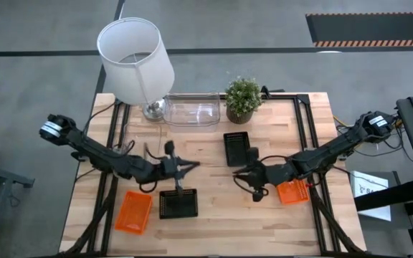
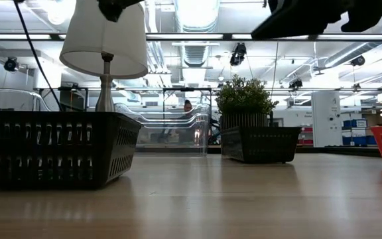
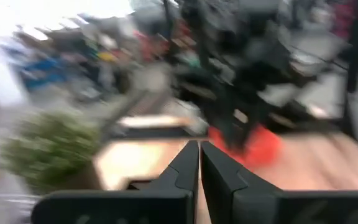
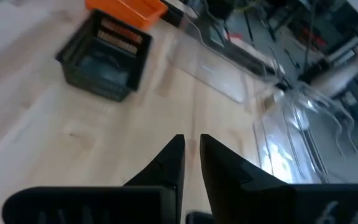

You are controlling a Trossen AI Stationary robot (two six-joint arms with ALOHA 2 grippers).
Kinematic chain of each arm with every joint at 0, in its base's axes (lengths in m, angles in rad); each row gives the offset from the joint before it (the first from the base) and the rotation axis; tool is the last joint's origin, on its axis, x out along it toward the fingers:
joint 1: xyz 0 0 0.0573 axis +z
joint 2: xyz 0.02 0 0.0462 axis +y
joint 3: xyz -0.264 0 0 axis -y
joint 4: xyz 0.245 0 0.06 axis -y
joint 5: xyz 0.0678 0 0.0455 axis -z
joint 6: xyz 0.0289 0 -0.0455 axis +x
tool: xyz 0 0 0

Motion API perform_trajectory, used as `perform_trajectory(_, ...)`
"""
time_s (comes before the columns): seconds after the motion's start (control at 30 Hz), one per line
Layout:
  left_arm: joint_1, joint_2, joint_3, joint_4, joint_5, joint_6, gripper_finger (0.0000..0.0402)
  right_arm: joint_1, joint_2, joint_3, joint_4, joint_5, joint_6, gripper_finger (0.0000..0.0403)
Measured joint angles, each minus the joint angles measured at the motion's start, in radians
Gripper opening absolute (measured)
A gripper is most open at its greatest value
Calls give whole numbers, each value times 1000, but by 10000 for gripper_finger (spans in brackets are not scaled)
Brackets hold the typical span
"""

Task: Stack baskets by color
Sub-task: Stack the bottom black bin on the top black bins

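Observation:
Several baskets rest flat on their bottoms on the wooden table. A black basket (image 1: pixel 178 204) sits near the front beside a red-orange one (image 1: pixel 133 211). Another black basket (image 1: pixel 236 147) sits mid-table, and a clear basket (image 1: pixel 191 111) is at the back. A second red-orange basket (image 1: pixel 292 191) lies partly under my right arm. My left gripper (image 1: pixel 192 165) hovers shut above the table, just beyond the front black basket. My right gripper (image 1: pixel 238 173) hovers facing it, its fingers (image 4: pixel 174 155) nearly together and nothing between them.
A white lamp (image 1: pixel 135 57) stands at the back left and a potted green plant (image 1: pixel 242 97) at the back middle. Black frame rails (image 1: pixel 303 129) run over the table's sides. Bare wood (image 1: pixel 221 215) lies between the front baskets.

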Motion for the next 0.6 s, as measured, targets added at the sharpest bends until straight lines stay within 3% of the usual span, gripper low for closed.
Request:
perform_trajectory(0.3, -5, 47, 184, -562, 369, -356, 0, 0, -2, 0, 9, -19, -70, 43)
perform_trajectory(0.47, 6, 88, 270, -843, 471, -526, 1, 0, -13, 0, 5, -19, -69, 43)
perform_trajectory(0.6, 14, 128, 293, -957, 520, -557, 27, 0, -18, 0, 8, -19, -69, 43)
